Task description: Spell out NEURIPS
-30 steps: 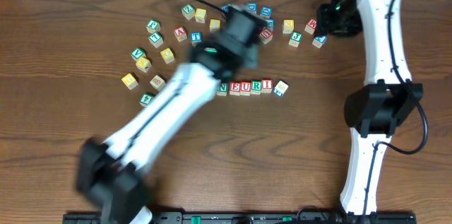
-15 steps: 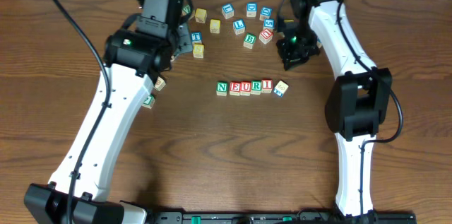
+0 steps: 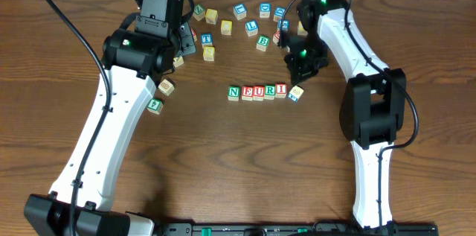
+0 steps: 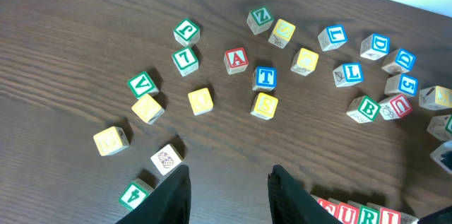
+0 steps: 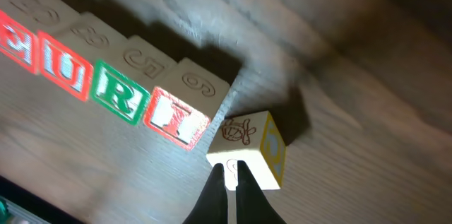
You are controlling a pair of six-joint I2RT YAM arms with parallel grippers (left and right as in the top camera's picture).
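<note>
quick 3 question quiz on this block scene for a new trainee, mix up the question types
1. True or false: the lined-up row of blocks already reads NEURIPS.
2. Multiple choice: in the left wrist view, the left end effector is
A) open and holding nothing
B) shut on a block
C) out of view
3. Fill in: the T block, next to the red A block, has its letter printed in ___.

Key
1. False: the row reads NEURI, so P and S are not yet placed.
2. A
3. blue
</note>
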